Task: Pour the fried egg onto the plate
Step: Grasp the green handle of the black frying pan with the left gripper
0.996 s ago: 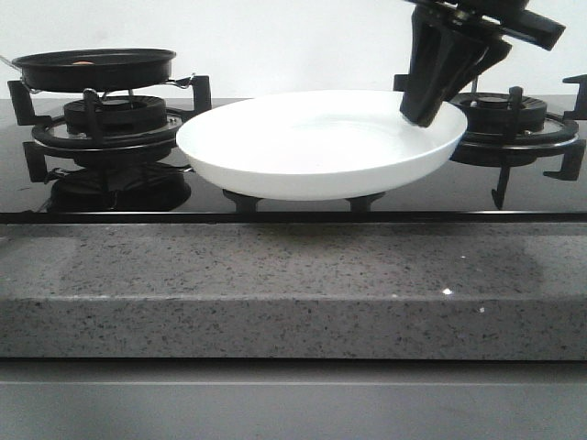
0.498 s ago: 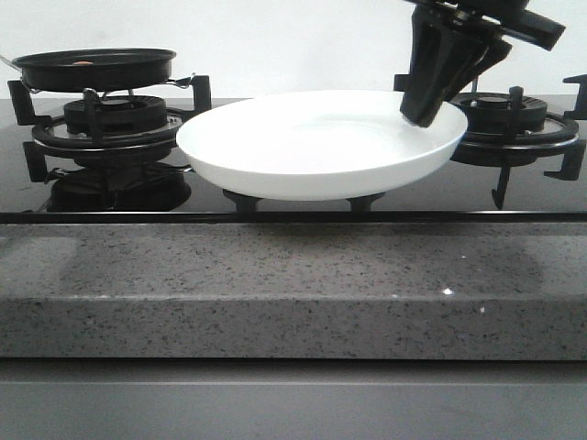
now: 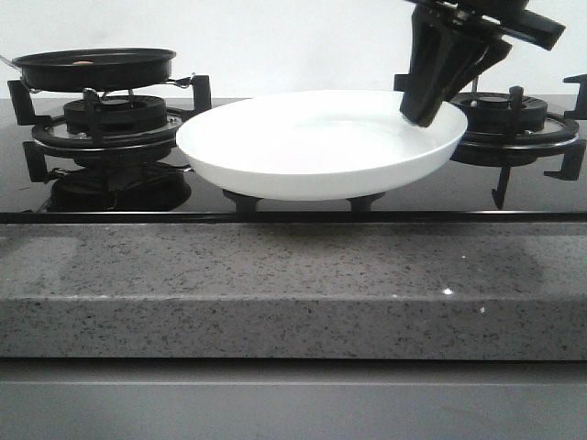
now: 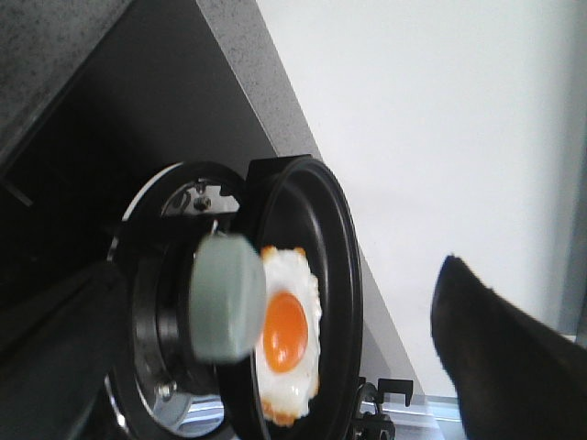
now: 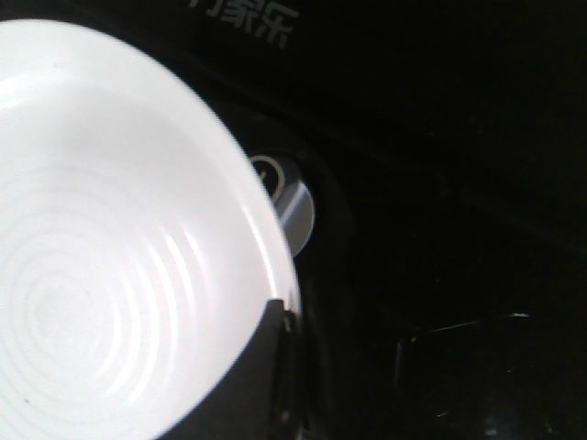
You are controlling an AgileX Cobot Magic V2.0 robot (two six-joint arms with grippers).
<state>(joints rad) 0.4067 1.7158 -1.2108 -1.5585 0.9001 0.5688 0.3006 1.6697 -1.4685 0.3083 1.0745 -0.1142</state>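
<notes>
Flat creamy-white fried egg (image 4: 286,341) with orange yolk lay level in the black round frying pan (image 3: 94,69) on the left burner, glossy white round plate (image 3: 321,147) tilted at centre, right gripper (image 3: 424,117) clamped on its rim, left gripper (image 4: 275,367) jaws spread apart.

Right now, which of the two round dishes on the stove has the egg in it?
The black round frying pan on the left burner holds the fried egg. The white glossy plate in the middle is empty.
</notes>
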